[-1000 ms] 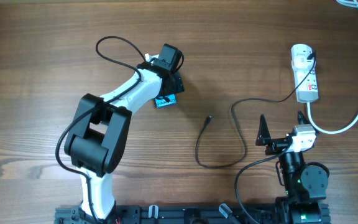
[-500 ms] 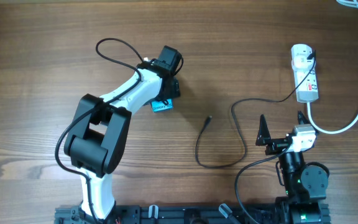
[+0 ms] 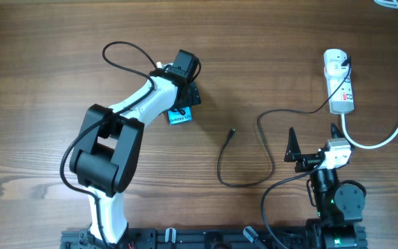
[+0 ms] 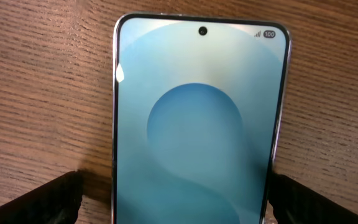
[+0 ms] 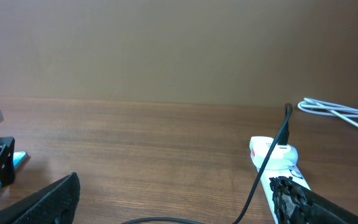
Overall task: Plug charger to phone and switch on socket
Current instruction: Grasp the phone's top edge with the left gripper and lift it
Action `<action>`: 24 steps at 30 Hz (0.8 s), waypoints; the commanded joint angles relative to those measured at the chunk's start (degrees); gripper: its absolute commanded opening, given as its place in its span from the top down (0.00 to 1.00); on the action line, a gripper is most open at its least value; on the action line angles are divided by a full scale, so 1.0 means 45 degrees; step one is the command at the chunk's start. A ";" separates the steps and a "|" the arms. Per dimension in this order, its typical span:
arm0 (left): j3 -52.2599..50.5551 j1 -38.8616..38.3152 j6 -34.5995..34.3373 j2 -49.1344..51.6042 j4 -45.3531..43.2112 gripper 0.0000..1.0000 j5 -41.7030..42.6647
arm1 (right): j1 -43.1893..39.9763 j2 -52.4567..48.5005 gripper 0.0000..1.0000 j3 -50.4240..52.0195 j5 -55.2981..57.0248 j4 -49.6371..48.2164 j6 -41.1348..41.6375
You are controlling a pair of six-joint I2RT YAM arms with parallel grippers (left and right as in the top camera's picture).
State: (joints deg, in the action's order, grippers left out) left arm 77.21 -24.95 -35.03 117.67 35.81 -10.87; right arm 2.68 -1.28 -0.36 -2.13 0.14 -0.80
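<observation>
The phone (image 3: 179,117) lies on the wooden table, mostly under my left gripper (image 3: 185,97). In the left wrist view the phone (image 4: 197,124) fills the space between the fingers of my left gripper (image 4: 176,205). The right finger touches its edge, and a strip of wood shows by the left finger. The charger cable (image 3: 271,162) loops across the table, its plug tip (image 3: 232,131) lying free. Its other end runs up to the socket (image 3: 339,86). My right gripper (image 3: 314,140) is open and empty, below the socket. The socket also shows in the right wrist view (image 5: 275,162).
A thick white lead (image 3: 392,131) curves from the socket along the right table edge and up to the far corner. The arm bases stand at the front edge.
The phone has shifted a little down and left with the left gripper, and more of it shows. The right arm, cable and socket have not moved.
</observation>
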 commanded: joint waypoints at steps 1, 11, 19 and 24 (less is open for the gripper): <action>-0.0971 -0.0024 0.0015 0.0296 -0.0622 0.00 0.0073 | -0.0039 0.0019 0.00 0.0010 -0.0189 -0.0034 -0.0151; -0.0981 -0.0005 0.0019 0.0296 -0.1112 0.15 0.0078 | -0.0039 0.0019 0.00 0.0010 -0.0189 -0.0034 -0.0151; -0.0976 0.0024 0.0015 0.0015 -0.1200 0.21 0.0078 | -0.0039 0.0019 0.00 0.0010 -0.0189 -0.0034 -0.0155; -0.0976 0.0024 0.0015 0.0015 -0.1205 0.21 0.0073 | -0.0039 0.0019 0.00 0.0010 -0.0189 -0.0034 -0.0155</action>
State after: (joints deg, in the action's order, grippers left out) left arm 74.83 -25.10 -34.61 116.88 30.33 -13.23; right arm 2.68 -1.28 -0.36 -2.13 0.16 -0.80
